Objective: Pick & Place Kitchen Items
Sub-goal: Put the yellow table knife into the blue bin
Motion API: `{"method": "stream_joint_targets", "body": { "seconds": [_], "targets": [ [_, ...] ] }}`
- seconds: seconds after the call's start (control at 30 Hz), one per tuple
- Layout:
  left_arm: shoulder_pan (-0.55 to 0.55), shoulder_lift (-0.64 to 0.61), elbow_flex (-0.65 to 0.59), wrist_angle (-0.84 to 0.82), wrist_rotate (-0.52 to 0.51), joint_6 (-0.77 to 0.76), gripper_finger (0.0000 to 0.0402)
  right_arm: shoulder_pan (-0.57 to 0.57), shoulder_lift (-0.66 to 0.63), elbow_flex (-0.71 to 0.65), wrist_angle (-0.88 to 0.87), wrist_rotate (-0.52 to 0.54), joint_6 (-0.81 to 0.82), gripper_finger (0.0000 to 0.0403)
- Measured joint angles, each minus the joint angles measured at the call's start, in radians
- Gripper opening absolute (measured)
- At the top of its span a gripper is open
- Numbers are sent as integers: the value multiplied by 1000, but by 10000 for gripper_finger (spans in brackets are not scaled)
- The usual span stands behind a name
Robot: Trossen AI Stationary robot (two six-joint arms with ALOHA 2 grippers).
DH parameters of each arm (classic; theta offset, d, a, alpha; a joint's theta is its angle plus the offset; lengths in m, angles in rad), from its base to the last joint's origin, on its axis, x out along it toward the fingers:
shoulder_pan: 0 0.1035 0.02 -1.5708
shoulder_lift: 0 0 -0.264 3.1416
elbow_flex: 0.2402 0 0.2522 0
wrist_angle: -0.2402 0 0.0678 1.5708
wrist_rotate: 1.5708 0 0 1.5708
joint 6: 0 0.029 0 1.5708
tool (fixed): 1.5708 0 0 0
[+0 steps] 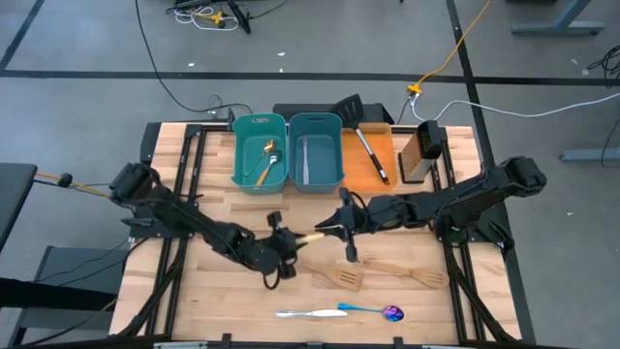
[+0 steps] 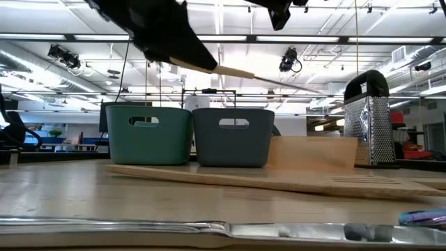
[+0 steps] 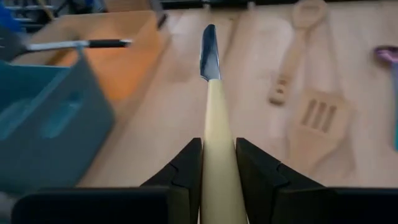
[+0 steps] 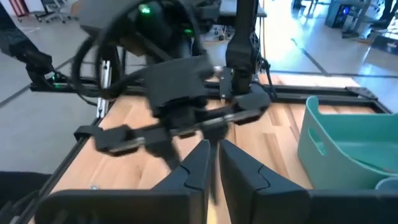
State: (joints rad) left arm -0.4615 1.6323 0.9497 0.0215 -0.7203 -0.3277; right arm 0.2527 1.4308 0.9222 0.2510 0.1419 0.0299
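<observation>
My left gripper (image 1: 294, 242) hangs over the table's middle, shut on a cream-handled knife (image 1: 312, 237) whose blade (image 3: 209, 53) sticks out ahead of the fingers. My right gripper (image 4: 211, 146) faces it from the right, higher up and above the blade's tip. Its fingers are slightly open and nothing shows between them. Two pale wooden spatulas (image 1: 339, 279) (image 1: 407, 274) lie flat near the front. Nearer the front edge lie a silver piece (image 1: 300, 313) and a blue-handled purple spoon (image 1: 373, 310). A gold spoon (image 1: 266, 160) lies in the left teal bin (image 1: 242, 145). My left gripper pinches the knife's cream handle (image 3: 217, 155) between its two fingers. The knife runs along the fingers, blade forward, toward the table's right side. It is lifted clear of the table and slopes slightly down away from the fingers (image 2: 233, 71).
A second bin (image 1: 334, 145) holding silver cutlery stands beside the first at the back. Right of it are an orange tray (image 1: 383, 145) with a black slotted spatula (image 1: 363, 126) and a box grater (image 1: 421, 150). Bare wood lies at the left of the tabletop.
</observation>
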Motion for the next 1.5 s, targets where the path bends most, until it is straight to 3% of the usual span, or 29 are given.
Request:
{"method": "stream_joint_targets", "body": {
  "seconds": [0.63, 1.3, 1.5],
  "targets": [
    [254, -157, 0, -79, -2, 36, 84, 0, -25, 0, -7, 91, -53, 45],
    [580, -162, 0, -53, 73, -38, 84, 0, -25, 0, -5, 117, -92, 45],
    [660, -138, 0, -22, 103, -80, 84, 0, -25, 0, -6, 186, -98, 45]
  ]
}}
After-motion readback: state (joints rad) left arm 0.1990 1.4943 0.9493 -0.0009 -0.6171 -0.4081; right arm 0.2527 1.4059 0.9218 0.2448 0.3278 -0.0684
